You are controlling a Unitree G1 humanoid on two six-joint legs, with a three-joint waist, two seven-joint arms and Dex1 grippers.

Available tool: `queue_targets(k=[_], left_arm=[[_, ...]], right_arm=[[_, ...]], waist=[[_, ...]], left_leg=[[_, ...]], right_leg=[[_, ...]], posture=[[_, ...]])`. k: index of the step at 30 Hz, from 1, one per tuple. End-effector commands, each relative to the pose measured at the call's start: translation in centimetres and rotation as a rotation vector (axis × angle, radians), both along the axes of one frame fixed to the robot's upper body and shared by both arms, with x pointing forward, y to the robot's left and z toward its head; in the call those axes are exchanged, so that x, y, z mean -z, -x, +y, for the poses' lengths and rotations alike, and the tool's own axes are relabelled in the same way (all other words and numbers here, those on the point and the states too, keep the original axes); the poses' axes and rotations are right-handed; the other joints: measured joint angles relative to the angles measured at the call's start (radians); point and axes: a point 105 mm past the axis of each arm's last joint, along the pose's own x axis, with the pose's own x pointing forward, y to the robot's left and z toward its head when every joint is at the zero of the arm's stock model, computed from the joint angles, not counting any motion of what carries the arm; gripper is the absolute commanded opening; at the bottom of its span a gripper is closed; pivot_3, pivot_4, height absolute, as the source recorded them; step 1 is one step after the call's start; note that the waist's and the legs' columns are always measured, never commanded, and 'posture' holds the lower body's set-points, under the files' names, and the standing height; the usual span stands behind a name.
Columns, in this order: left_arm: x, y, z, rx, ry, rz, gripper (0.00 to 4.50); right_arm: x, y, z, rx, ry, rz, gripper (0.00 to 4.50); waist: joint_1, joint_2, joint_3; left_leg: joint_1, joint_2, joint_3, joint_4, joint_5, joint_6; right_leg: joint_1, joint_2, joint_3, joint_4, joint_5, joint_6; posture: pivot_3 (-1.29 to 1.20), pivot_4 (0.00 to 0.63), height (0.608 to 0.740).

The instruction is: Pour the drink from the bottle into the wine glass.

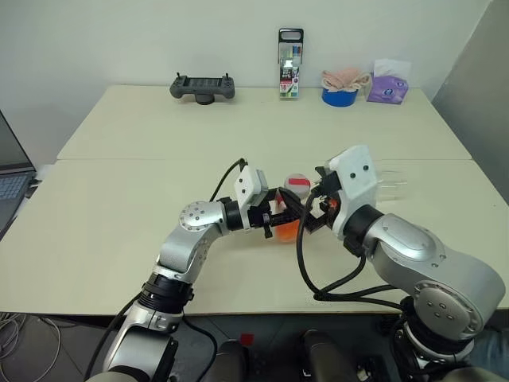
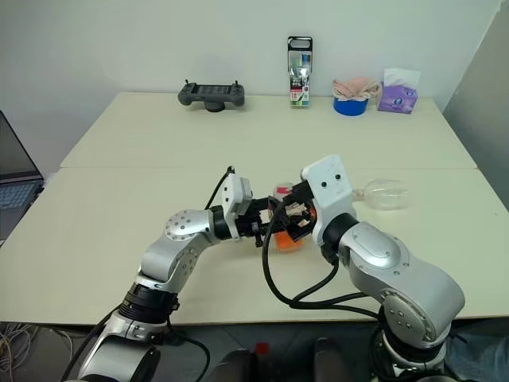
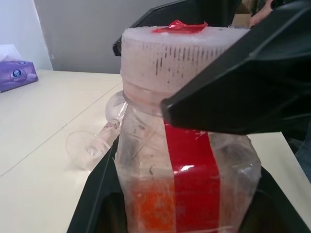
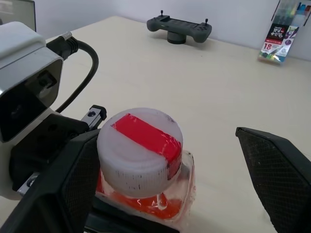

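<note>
The bottle (image 1: 288,227) is a small clear plastic one with a white cap (image 4: 141,145) crossed by a red band. The orange-red drink (image 3: 153,206) sits low in it. My left gripper (image 1: 274,221) is shut on the bottle's body and holds it upright above the table's middle. My right gripper (image 4: 165,136) is open, one finger on each side of the cap with a gap between. One of its black fingers (image 3: 243,82) crosses in front of the cap in the left wrist view. The wine glass (image 2: 386,193) lies on its side on the table, to the right of both grippers.
Along the table's far edge stand a grey game controller (image 1: 203,86), a tall box of coloured pens (image 1: 290,64), a blue tape roll under a pink cloth (image 1: 340,95) and a purple tissue pack (image 1: 388,86). A laptop (image 1: 12,179) sits at the left.
</note>
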Motion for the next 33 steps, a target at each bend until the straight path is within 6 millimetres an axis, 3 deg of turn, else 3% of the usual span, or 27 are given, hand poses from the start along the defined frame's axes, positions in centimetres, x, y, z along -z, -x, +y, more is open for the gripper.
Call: queue_targets(k=[1,4,7,14,29,33], left_arm=[[-2.1,-0.6,0.4,-0.020,0.045,-0.070,1.74],[-2.1,-0.9,0.4,-0.022,0.048,-0.071,1.74],[-2.0,-0.8,0.3,-0.015,0.047,-0.075,1.74],[-1.8,-0.5,0.2,-0.008,0.042,-0.076,1.74],[-1.7,-0.2,0.2,-0.010,0.036,-0.085,1.73],[-1.7,-0.5,0.4,-0.019,0.035,-0.090,1.73]], right_arm=[[-2.6,1.7,-0.6,0.016,-0.045,-0.159,4.50],[-2.6,1.9,-0.7,0.016,-0.049,-0.163,4.50],[-2.6,1.9,-0.8,0.021,-0.042,-0.167,3.92],[-2.8,2.1,-0.7,0.024,-0.051,-0.175,1.78],[-2.9,3.0,-0.4,-0.072,-0.092,-0.183,1.68],[-2.7,3.0,-1.0,-0.067,-0.083,-0.180,2.56]], waist=[[0.000,0.000,0.000],[0.000,0.000,0.000],[0.000,0.000,0.000],[0.000,0.000,0.000],[0.000,0.000,0.000],[0.001,0.000,0.000]], left_leg=[[0.000,0.000,0.000,0.000,0.000,0.000],[0.000,0.000,0.000,0.000,0.000,0.000],[0.000,0.000,0.000,0.000,0.000,0.000],[0.000,0.000,0.000,0.000,0.000,0.000],[0.000,0.000,0.000,0.000,0.000,0.000],[-0.001,0.000,0.000,0.000,0.000,0.000]], right_leg=[[0.000,0.000,0.000,0.000,0.000,0.000],[0.000,0.000,0.000,0.000,0.000,0.000],[0.000,0.000,0.000,0.000,0.000,0.000],[0.000,0.000,0.000,0.000,0.000,0.000],[0.000,0.000,0.000,-0.001,0.000,0.000],[0.000,0.000,0.000,-0.001,0.000,0.000]], posture=[[0.00,0.150,0.740],[0.00,0.150,0.740],[0.00,0.150,0.740],[0.00,0.150,0.740],[0.00,0.150,0.740],[0.00,0.150,0.740]])
